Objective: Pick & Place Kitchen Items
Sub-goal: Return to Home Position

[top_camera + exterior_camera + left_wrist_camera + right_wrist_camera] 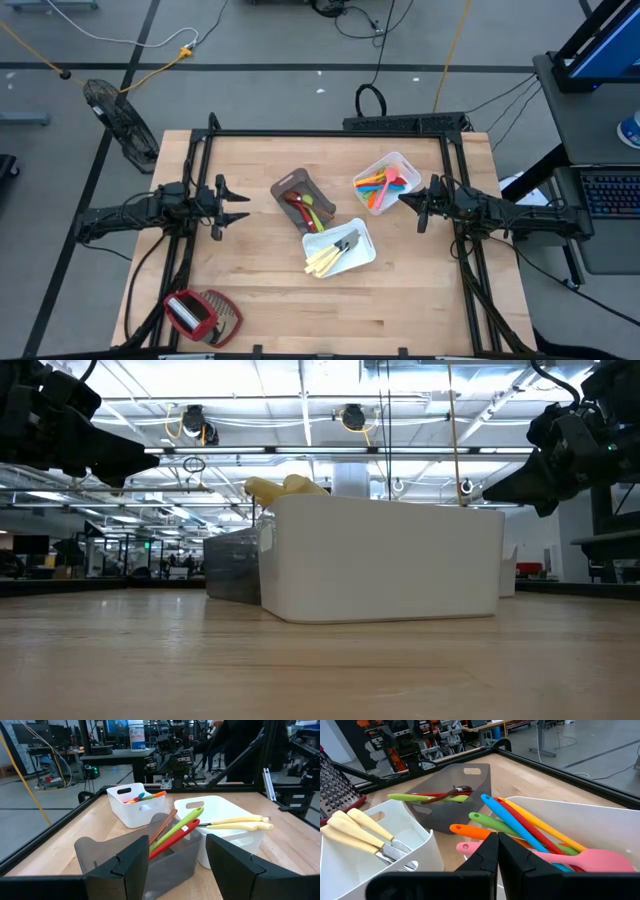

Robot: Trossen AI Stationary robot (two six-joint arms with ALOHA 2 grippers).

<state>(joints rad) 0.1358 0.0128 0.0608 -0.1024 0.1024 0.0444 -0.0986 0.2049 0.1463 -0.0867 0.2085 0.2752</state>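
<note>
Desk (pixel 270 300) seen from above, three containers between left arm (pixel 130 213) and right arm (pixel 520 215). Grey bin (pixel 312 178): red, green and brown serving utensils (pixel 300 205). Right-hand white tray (pixel 398 158): bright plastic utensils (pixel 380 185). Central white tray (pixel 365 262): pale-handled knives (pixel 322 262). Low view: knife handles above central tray's rim. Left wrist view: jaws spread. Right wrist view: jaws pressed together.

The table (pixel 400 290) is pale matt wood. The white trays (pixel 390 560) are smooth, faintly glossy plastic, and the grey bin (pixel 475 785) is translucent plastic. The coloured spatulas (pixel 520 827) look smooth. The knives (pixel 370 837) have shiny metal blades.
</note>
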